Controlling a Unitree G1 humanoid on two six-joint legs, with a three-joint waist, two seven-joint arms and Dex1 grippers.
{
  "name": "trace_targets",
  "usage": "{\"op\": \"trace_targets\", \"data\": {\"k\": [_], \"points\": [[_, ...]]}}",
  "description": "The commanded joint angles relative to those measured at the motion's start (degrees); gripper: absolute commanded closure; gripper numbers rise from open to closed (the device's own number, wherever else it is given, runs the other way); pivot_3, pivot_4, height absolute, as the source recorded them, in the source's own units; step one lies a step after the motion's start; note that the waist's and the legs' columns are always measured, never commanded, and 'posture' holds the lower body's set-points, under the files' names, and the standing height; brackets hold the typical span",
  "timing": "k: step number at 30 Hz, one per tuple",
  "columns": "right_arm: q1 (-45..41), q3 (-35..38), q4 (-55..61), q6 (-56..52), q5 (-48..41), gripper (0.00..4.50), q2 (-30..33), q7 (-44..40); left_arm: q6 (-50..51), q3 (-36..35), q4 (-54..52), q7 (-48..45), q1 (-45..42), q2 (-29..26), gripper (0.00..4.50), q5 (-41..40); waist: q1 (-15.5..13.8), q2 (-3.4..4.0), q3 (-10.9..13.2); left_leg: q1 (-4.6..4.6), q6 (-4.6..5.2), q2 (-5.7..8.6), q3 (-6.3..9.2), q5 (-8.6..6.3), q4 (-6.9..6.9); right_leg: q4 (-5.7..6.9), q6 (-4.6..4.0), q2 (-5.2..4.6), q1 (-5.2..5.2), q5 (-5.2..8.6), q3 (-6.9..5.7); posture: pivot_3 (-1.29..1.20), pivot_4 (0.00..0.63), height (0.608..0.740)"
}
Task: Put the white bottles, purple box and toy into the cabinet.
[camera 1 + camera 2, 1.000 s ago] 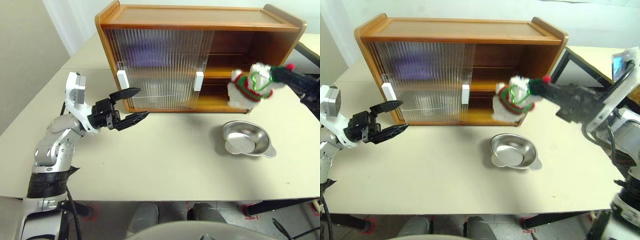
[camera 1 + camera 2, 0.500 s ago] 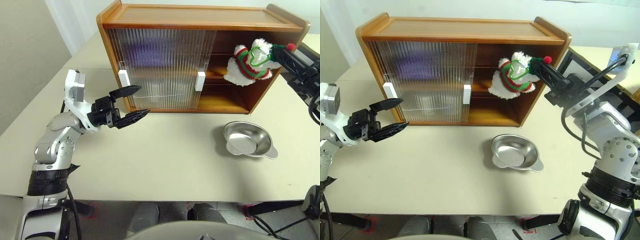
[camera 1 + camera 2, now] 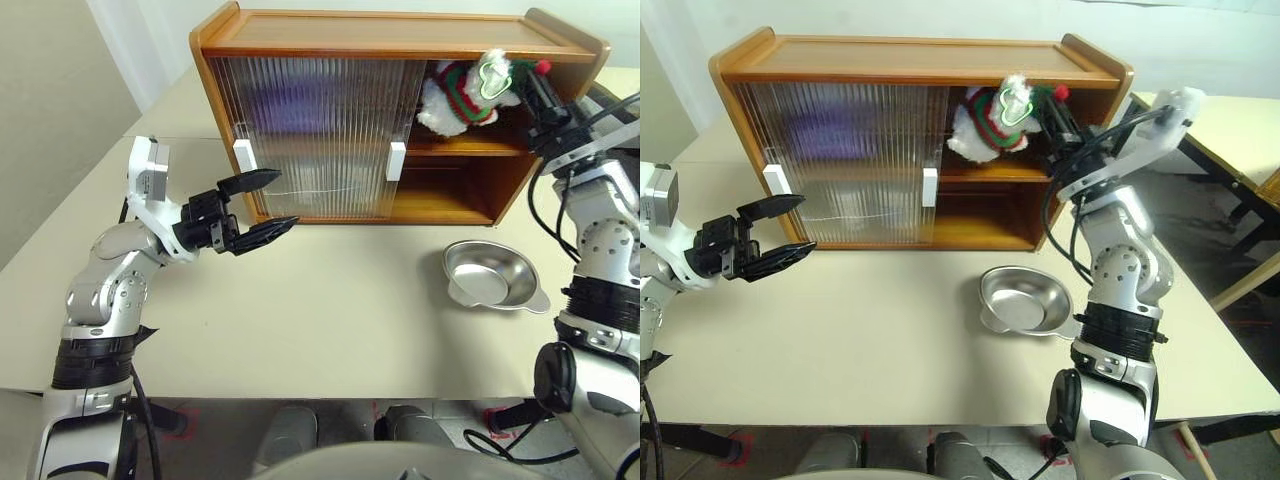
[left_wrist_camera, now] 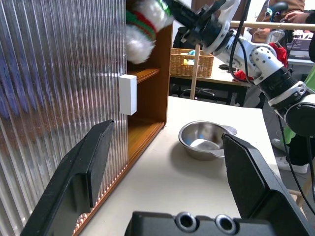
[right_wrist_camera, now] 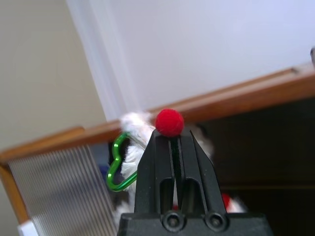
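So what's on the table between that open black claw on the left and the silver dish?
Nothing: in the left eye view, bare tabletop runs from the left gripper to the silver dish.

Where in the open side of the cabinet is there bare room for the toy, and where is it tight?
The lower shelf in the open bay looks bare. The upper shelf beneath the toy also looks free. It is tight at the top: the toy and right pincer crowd under the cabinet roof. Table between dish and left pincer is bare.
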State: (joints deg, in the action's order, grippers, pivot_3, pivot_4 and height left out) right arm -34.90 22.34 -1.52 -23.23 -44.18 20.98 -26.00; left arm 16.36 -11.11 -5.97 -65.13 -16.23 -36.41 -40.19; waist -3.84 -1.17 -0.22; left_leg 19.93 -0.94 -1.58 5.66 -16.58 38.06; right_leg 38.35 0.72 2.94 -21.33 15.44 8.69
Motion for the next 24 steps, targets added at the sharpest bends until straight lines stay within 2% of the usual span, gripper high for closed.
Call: {"op": "trace_targets", "data": {"k": [1,9,24], "points": [[0.27,-2.67,-3.23,2.58,3.35,4.48,-1.26,-1.41,0.18,-0.09,-1.10,0.28,0.72,-0.36,0.00,0.57,-0.10,0.00,0.00,0.00,-0.02,-0.02,0.00,0.01,-0.02,0.00,-0.02,0.02,0.00,-0.01,0.00,0.15,0.000,0.740],[-0.46,-3.27,-8.96,7.80,7.08,4.48,-3.66,-1.26,0.24,-0.21,-1.72,0.79,1.21,-0.42,0.00,0.47,-0.52,0.01,0.00,0.02,-0.13,-0.14,0.01,0.07,-0.06,0.00,-0.15,0.09,-0.03,0.00,-0.03,0.16,0.000,0.740],[-0.90,-3.43,-16.62,10.10,16.91,4.48,-0.12,4.20,0.62,-0.24,-2.66,1.29,1.87,-0.53,0.00,0.07,-0.68,0.01,0.01,0.00,-0.19,-0.68,-0.07,0.11,-0.06,-0.01,-0.44,0.15,-0.03,-0.09,-0.02,0.16,0.000,0.740]]}}
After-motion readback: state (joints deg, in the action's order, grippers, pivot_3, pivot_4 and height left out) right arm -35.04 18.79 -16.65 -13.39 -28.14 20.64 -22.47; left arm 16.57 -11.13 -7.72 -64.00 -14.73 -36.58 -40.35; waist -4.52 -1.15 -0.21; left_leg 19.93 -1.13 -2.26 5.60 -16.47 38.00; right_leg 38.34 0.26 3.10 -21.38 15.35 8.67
